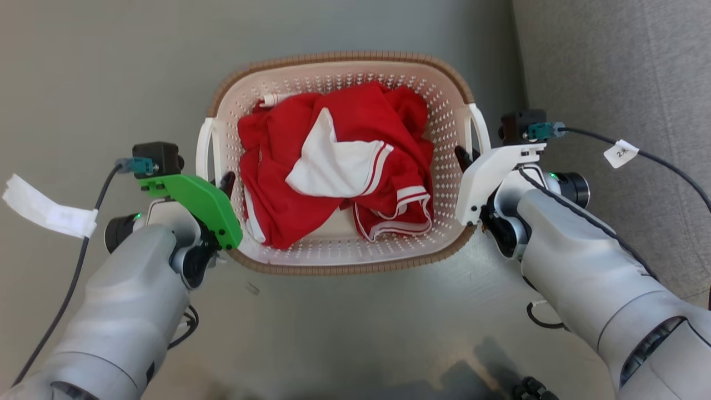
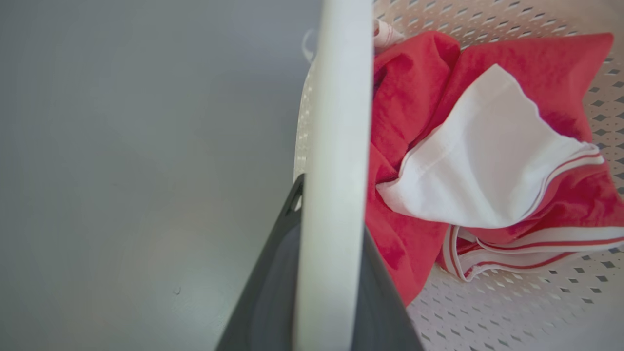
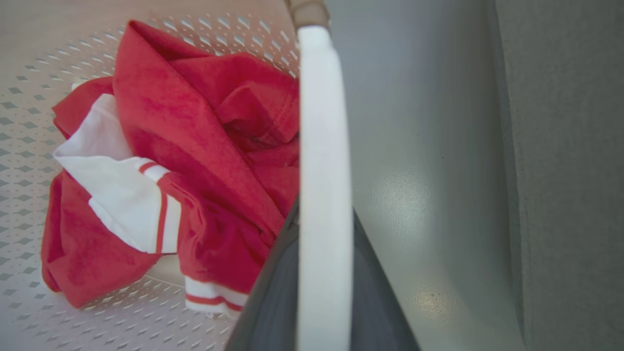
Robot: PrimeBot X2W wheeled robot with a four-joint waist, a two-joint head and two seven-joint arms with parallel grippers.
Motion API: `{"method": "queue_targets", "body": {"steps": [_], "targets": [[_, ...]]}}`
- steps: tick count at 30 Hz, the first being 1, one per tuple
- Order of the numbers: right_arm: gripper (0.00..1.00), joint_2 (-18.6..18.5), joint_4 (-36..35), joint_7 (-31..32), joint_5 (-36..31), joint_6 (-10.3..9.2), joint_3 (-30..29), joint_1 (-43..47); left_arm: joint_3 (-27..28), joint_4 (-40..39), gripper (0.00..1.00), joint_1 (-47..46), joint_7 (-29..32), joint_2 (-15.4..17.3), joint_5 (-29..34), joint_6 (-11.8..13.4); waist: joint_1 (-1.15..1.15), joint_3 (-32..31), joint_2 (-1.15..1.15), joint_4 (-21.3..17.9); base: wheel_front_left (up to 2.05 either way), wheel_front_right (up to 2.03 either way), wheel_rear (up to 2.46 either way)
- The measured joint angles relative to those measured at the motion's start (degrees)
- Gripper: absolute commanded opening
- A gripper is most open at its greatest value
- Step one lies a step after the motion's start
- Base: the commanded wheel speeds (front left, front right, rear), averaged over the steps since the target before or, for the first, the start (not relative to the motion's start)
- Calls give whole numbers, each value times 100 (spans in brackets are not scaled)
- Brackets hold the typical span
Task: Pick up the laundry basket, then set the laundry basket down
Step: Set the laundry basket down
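1. The laundry basket is lying in the upper middle of the head view, over the grey floor. I cannot tell whether it is touching the floor or hanging just clear of it.
2. Its mouth is facing straight up at the camera. Its long axis is running left to right across the frame, with a white handle at each short end.
3. The left gripper is reaching in from the lower left to the left handle. The right gripper is reaching in from the lower right to the right handle.
4. In each wrist view the white bar is running up the middle between two dark fingers lying against both its sides. Both pairs are looking narrowed and clamped on a handle.
5. The basket is probably handling light, being thin perforated plastic carrying one crumpled red-and-white shirt. The walls are likely flexing under a squeeze, so the stiffer handles are the sensible hold. They look smooth, so raising both ends evenly is mattering, or the basket could be tilting or sliding in the grip.
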Motion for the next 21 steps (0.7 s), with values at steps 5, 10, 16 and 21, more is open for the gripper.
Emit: {"method": "queue_targets", "body": {"steps": [5,10,16,21], "targets": [[0,-13,-32,-115,1,-58,-18,-120,-5,-143,0,-152,1,76,0,2,0,347,0,5,0,0,0],[0,-14,-66,-261,1,-114,-54,-353,-7,-310,0,-398,-18,165,0,3,0,694,0,13,0,0,0],[0,-31,-62,-413,1,-209,-91,-511,-19,-481,0,-578,-16,225,-1,21,0,1089,0,47,0,0,0],[0,-29,-58,-515,0,-214,-101,-649,-55,-604,0,-711,-74,312,0,53,0,1378,0,100,0,0,0]]}}
